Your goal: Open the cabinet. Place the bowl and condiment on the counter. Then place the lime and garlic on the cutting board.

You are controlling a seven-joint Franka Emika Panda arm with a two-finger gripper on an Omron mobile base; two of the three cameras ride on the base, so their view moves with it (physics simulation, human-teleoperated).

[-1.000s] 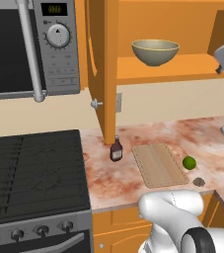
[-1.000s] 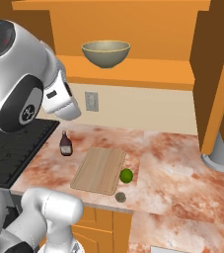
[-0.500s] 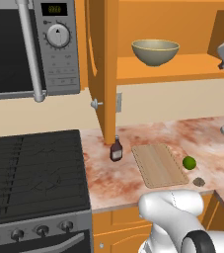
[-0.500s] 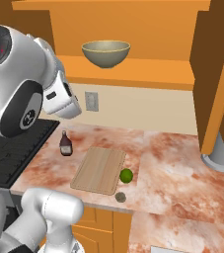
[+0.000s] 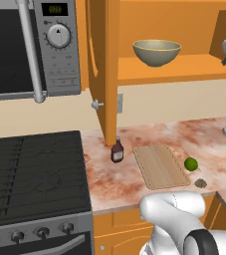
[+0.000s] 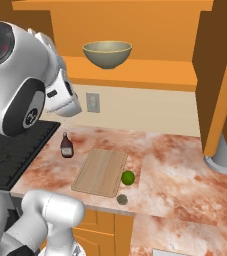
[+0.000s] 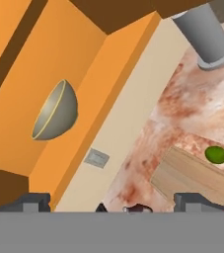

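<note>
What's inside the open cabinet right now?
On the cabinet shelf sits the bowl, alone. The bowl's inside can't be seen from these angles, and the door hides the shelf's left end.

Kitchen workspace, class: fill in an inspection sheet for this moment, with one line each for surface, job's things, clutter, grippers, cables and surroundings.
Surface: marbled counter, reddish-brown and cream.
Job's things: cabinet doors open; bowl upright on its shelf; condiment upright on the counter, left of the cutting board; lime touching or just off the board's right edge; garlic on the counter, near the board's front corner.
Clutter: nothing seen.
Grippers: gripper open, empty, raised, facing the shelf and bowl.
Cables: nothing seen.
Surroundings: stove left of the counter, microwave above it; wall outlet; grey cylinder at right.
</note>
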